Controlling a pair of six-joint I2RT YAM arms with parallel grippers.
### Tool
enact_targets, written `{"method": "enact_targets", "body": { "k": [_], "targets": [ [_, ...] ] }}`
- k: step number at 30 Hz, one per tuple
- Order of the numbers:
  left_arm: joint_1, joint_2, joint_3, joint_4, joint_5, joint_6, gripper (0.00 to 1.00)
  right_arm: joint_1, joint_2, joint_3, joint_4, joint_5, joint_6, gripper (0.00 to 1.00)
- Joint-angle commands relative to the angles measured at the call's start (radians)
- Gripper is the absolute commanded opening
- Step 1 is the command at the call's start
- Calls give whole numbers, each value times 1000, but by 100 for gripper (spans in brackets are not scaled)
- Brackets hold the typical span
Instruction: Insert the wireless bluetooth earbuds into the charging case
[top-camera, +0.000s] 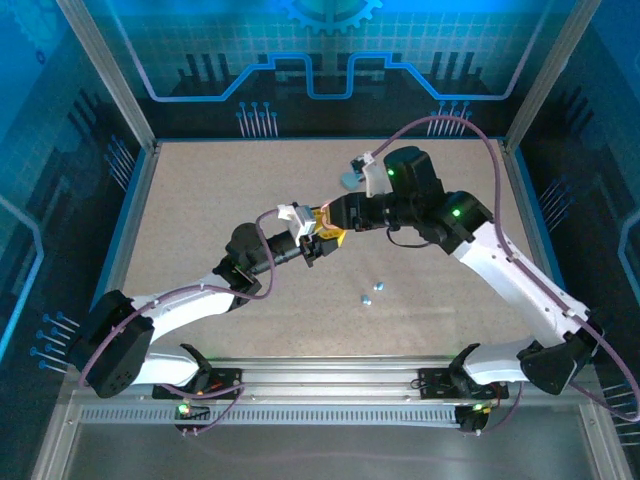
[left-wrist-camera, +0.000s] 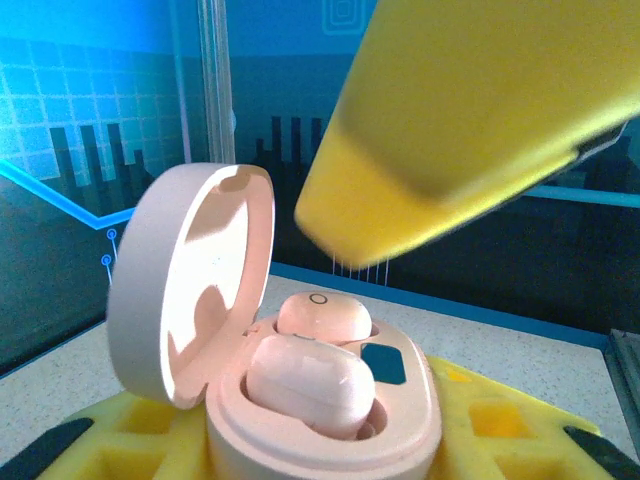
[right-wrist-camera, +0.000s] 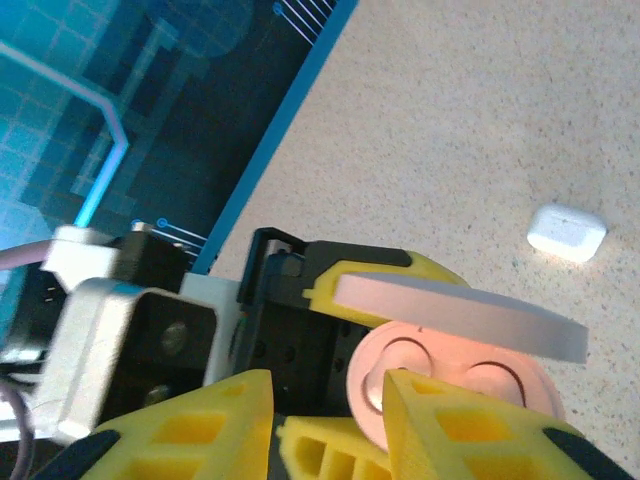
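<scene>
Case (left-wrist-camera: 330, 425): smooth pale-pink pebble, lid hinged open, clamped between left gripper (top-camera: 320, 243) pads.
Earbuds (left-wrist-camera: 310, 385): two, glossy pink, lying in its wells.
Right gripper (right-wrist-camera: 325, 400): pocketed yellow fingers parted (nothing held), just above.
Table (right-wrist-camera: 480, 100): speckled beige; white case (right-wrist-camera: 567, 232) beyond.

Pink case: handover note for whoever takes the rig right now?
Left gripper: shut on the open pink charging case.
Right gripper: open, empty, close above the case.
Done: rear pink earbud is seated; front pink earbud is in its well but looks raised.
Left: press it home if needed. Two teal earbuds and a white case lie on the table.
</scene>
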Motion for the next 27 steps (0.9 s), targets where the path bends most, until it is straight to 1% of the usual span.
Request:
{"method": "enact_targets", "body": {
  "k": [1, 5, 8, 10, 12, 13, 15, 17, 20, 24, 27],
  "targets": [
    [-7, -10, 16, 60, -1, 14, 32, 4, -64, -10, 43, 17, -28, 34],
    [-7, -12, 15, 59, 8, 19, 32, -8, -94, -30, 45, 54, -37, 33],
    [-8, -20, 11, 59, 26, 31, 32, -26, -128, -43, 44, 131, -48, 33],
    [-6, -25, 9, 55, 42, 36, 32, -64, -141, -42, 30, 162, -40, 34],
    [-8, -31, 7, 54, 59, 40, 32, -118, -137, -35, 14, 156, -15, 39],
    [-8, -32, 5, 53, 67, 41, 32, -140, -128, -28, 4, 142, -5, 41],
    [-7, -39, 7, 51, 86, 39, 32, -183, -90, 0, -17, 76, 4, 43],
    [-9, -43, 11, 48, 104, 36, 32, -207, -40, 37, -46, 19, 9, 46],
    [-9, -46, 22, 40, 124, 29, 32, -218, 32, 86, -83, -41, 15, 51],
    [-10, -48, 30, 36, 129, 18, 32, -218, 131, 147, -139, -143, 4, 53],
    [-11, -48, 35, 36, 125, 13, 32, -217, 165, 149, -152, -215, -9, 54]
  ]
}}
